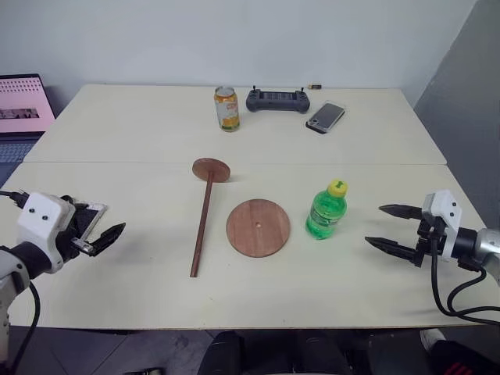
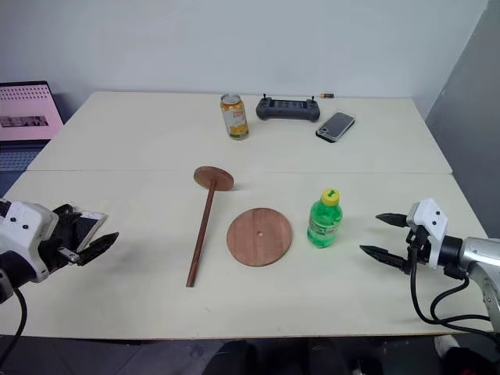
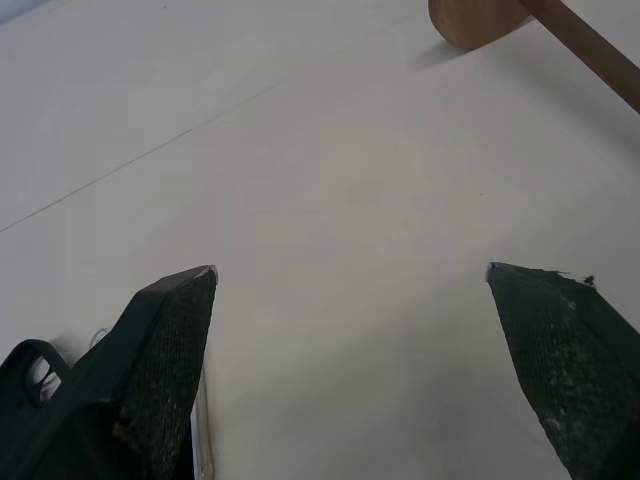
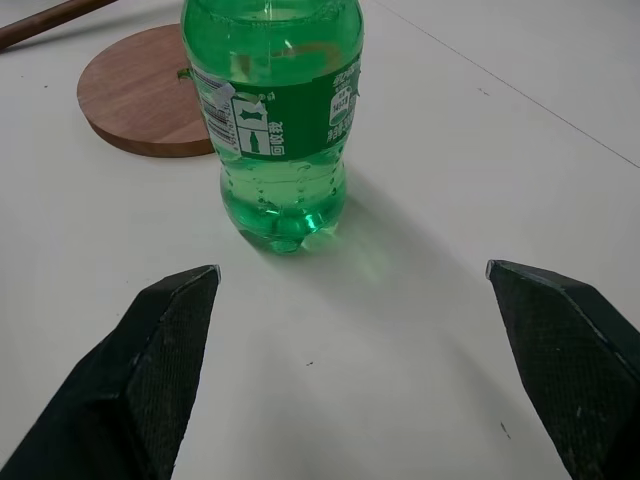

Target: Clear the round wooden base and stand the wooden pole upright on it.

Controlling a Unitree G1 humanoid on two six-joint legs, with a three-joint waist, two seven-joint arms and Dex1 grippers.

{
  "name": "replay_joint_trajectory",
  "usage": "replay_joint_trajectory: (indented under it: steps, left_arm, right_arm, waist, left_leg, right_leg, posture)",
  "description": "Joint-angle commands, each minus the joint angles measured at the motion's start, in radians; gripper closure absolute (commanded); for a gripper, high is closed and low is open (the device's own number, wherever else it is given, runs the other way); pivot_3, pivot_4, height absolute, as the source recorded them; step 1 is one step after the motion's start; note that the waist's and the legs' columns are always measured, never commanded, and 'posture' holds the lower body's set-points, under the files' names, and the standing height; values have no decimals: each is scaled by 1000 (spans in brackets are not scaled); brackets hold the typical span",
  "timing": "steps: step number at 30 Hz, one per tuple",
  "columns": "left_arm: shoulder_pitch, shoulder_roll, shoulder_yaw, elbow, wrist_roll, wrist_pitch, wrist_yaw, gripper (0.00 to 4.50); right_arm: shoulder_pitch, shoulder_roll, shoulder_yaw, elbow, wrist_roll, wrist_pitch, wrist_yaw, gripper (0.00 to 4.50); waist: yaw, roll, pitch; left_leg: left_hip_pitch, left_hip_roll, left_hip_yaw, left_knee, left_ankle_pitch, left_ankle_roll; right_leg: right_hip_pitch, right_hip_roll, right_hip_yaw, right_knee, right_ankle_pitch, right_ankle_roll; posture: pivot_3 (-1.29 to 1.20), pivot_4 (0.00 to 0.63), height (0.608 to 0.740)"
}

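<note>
round wooden base (image 1: 258, 227) bare, centre | wooden pole (image 1: 202, 221) flat, just left | green bottle (image 1: 326, 209) upright, just right | left gripper (image 1: 100, 236), right gripper (image 1: 387, 227) spread wide, empty

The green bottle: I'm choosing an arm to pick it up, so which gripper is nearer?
Right. The right gripper is open just beside the green bottle, fingers facing it. The left gripper, also open, sits across the table beyond the pole.

laptop (image 1: 22, 117) cut by frame edge
</note>
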Motion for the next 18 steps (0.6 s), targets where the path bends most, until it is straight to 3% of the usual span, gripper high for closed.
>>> replay_joint_trajectory:
  steps: [1,13,18]
  left_arm:
    - [7,15,11,-23,-16,-24,-29,0]
    - [-1,23,20,-39,-12,-50,-44,0]
    - [1,33,32,-52,-82,-20,-115,0]
  right_arm:
    - [-11,-10,-22,-34,7,-1,0,14]
    - [-13,-5,-20,-53,12,22,-11,14]
    - [-16,3,-20,-52,17,25,-14,14]
  waist:
    - [0,0,0]
    - [0,0,0]
    - [0,0,0]
  left_leg:
    - [0,0,0,0,0,0]
    - [0,0,0,0,0,0]
    - [0,0,0,0,0,0]
  right_leg:
    - [0,0,0,0,0,0]
    - [0,0,0,0,0,0]
    - [0,0,1,0,0,0]
  posture:
    - [0,150,740]
    - [0,150,740]
    - [0,150,740]
